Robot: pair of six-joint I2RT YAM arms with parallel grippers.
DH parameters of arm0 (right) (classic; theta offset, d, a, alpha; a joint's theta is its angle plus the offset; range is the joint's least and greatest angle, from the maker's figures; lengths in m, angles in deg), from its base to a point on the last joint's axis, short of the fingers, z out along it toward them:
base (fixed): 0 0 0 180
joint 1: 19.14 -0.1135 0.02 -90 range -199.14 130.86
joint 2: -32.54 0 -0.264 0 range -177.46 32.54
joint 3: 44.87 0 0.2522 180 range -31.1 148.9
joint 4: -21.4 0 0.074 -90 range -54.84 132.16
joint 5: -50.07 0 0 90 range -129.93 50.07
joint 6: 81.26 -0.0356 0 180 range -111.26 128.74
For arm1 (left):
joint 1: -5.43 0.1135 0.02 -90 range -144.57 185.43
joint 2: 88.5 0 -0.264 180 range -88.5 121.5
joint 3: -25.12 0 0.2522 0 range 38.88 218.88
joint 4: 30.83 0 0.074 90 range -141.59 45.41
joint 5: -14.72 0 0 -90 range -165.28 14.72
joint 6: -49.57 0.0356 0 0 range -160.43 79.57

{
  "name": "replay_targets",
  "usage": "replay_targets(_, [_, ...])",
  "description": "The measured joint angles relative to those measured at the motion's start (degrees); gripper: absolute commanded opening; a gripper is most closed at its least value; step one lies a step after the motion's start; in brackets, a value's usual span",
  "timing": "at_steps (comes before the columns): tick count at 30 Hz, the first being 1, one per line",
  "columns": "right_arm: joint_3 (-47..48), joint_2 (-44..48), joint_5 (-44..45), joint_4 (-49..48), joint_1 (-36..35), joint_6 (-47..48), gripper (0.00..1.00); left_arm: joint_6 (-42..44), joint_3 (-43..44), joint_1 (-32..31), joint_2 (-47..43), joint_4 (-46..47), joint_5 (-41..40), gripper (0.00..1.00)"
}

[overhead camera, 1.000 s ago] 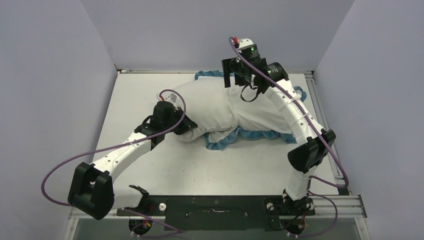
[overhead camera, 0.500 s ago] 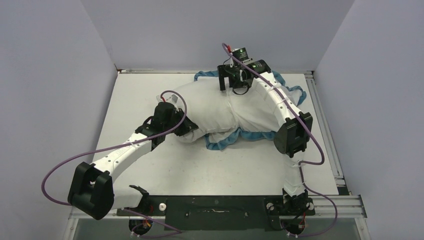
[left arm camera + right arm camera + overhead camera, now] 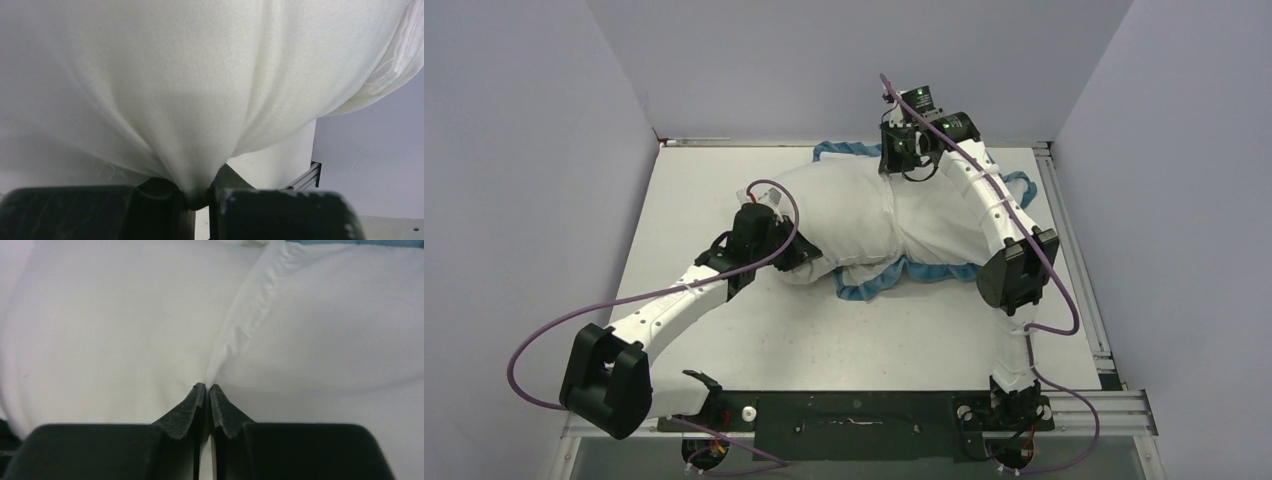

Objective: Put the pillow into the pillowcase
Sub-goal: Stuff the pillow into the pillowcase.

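Sprawled across the far half of a pale grey table (image 3: 724, 200), ringed by lavender walls (image 3: 524, 150): a large, plump rectangular pillow (image 3: 844, 215) of plain white fabric, puffy and unpatterned, with its right-hand part sheathed in a thin, limp pillowcase (image 3: 949, 225) showing its white face. Bare, rounded and bulging at the left end; flatter and more wrinkled under the cover to the right, with a raised, hem-like ridge crossing the middle where the cover's mouth sits. Blue ruffled trim (image 3: 874, 285) spilling out from under the near edge and curling round the far and right sides, flat on the tabletop. Left gripper (image 3: 802, 256) low at the cushion's near-left corner, black fingers (image 3: 280, 215) drawn almost together and pinching a gathered tuck of the bare white fabric, cloth fanning away from the pinch in long, taut folds. Right gripper (image 3: 902, 176) poised over the far side, aimed down at the far end of the ridge, fingertips (image 3: 192, 402) pressed tip to tip on a small pucker of white cloth exactly where cover meets cushion, a crease running away from the pinch
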Motion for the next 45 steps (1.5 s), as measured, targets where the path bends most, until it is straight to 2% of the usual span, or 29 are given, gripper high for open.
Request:
replay_targets(3, [-0.44,1.27,-8.41,-3.21,0.94,-1.31,0.05,-0.02,0.52,-0.02,0.00,0.00,0.02,0.00])
replay_targets(8, [-20.37,9.75,-25.09,-19.23,1.55,-9.20,0.05,-0.04,2.25,-0.33,0.59,-0.44,0.44,0.00])
replay_targets(11, [-27.91,11.78,-33.92,-27.80,0.17,-14.51,0.05,-0.07,4.68,-0.74,2.05,-0.33,0.87,0.00])
replay_targets(17, [-30.93,11.89,-45.31,-37.90,-5.77,-20.09,0.05,-0.13,10.19,-1.81,5.95,-0.35,1.42,0.02])
replay_targets(19, [-30.99,11.91,-45.86,-39.67,-8.31,-20.04,0.05,0.04,11.45,-1.79,6.47,-1.40,1.33,0.14])
replay_targets(22, [-31.01,11.69,-46.73,-39.63,-8.28,-20.13,0.07,1.44,12.76,-1.46,6.12,-3.30,0.28,0.43])
replay_targets(23, [-30.88,11.74,-46.84,-39.08,-8.13,-19.85,0.11,2.05,12.81,-1.36,5.90,-4.31,-0.26,0.52])
replay_targets(24, [-30.49,11.82,-46.73,-37.90,-7.91,-19.30,0.19,2.67,12.81,-1.22,5.66,-6.14,-1.05,0.60])
replay_targets(26, [-28.98,11.82,-45.53,-34.14,-7.41,-17.70,0.45,3.80,12.81,-0.35,5.11,-9.16,-2.29,0.70])
replay_targets(29, [-25.31,11.82,-37.92,-27.67,-6.71,-13.33,0.73,6.08,12.63,2.40,2.40,-13.31,-1.53,0.78])
replay_targets(31, [-22.62,11.82,-32.48,-23.65,-5.92,-10.32,0.89,7.74,12.37,5.53,-1.44,-15.93,0.00,0.86])
replay_targets(33, [-19.80,11.82,-27.10,-20.55,-5.55,-7.41,0.99,9.20,12.11,10.27,-5.09,-17.68,1.64,0.95])
replay_targets(36, [-16.24,11.82,-18.80,-16.46,-6.16,-3.48,0.90,10.25,10.67,18.84,-8.57,-17.90,5.25,0.97])
replay_targets(38, [-14.64,11.82,-14.21,-14.16,-7.50,-1.60,0.90,9.88,8.39,23.61,-8.85,-16.26,9.09,1.00])
replay_targets(39, [-13.60,11.72,-11.32,-12.68,-8.63,-0.39,0.90,8.90,6.25,26.27,-8.00,-13.81,12.33,0.97])
replay_targets(42, [-10.16,10.84,-4.11,-9.33,-12.39,2.82,0.90,4.57,0.83,29.79,-1.29,-5.20,20.17,0.96])
replay_targets(44, [-8.11,9.97,1.03,-7.93,-15.32,5.05,0.90,1.11,-1.33,29.64,4.52,1.20,23.87,0.98])
replay_targets(45, [-7.48,9.68,3.54,-7.45,-16.28,6.01,0.90,-1.70,-2.38,28.96,8.15,5.66,25.77,0.89])
